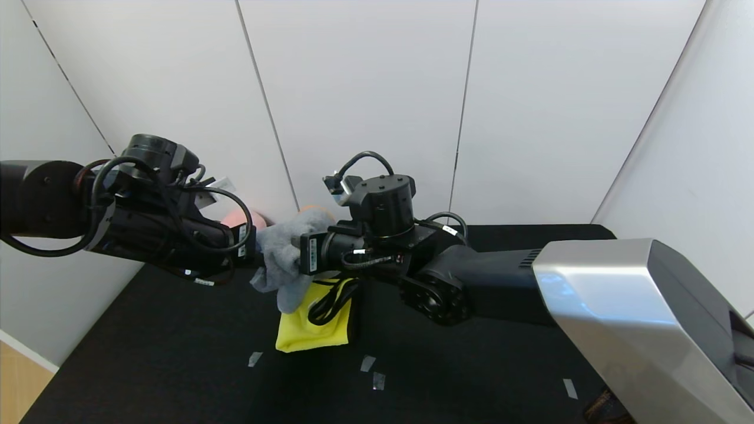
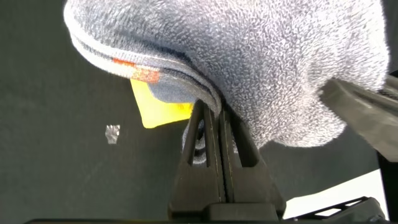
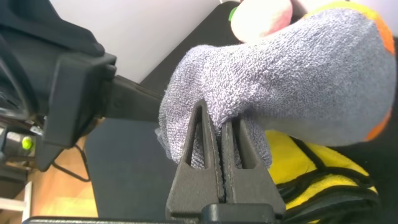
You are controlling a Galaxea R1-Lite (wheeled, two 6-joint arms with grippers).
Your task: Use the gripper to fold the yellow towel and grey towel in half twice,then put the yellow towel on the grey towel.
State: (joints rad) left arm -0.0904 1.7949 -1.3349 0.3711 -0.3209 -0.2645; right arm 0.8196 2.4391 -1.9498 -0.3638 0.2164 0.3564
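Note:
The grey towel [image 1: 288, 250] hangs bunched in the air between both grippers, above the black table. My left gripper [image 1: 257, 250] is shut on one side of it; in the left wrist view the gripper [image 2: 214, 112] pinches the towel's edge [image 2: 249, 56] near the orange stripe [image 2: 140, 71]. My right gripper [image 1: 299, 254] is shut on the other side; in the right wrist view the gripper [image 3: 217, 121] pinches the grey towel [image 3: 286, 81]. The yellow towel [image 1: 306, 335] lies folded on the table below, also in the left wrist view [image 2: 158, 111] and the right wrist view [image 3: 311, 162].
The black table [image 1: 471, 365] has small tape marks [image 1: 254, 358] near the front. A pink and orange object [image 1: 241, 219] sits at the back by the white wall. A loose black cable [image 1: 330, 303] lies on the yellow towel.

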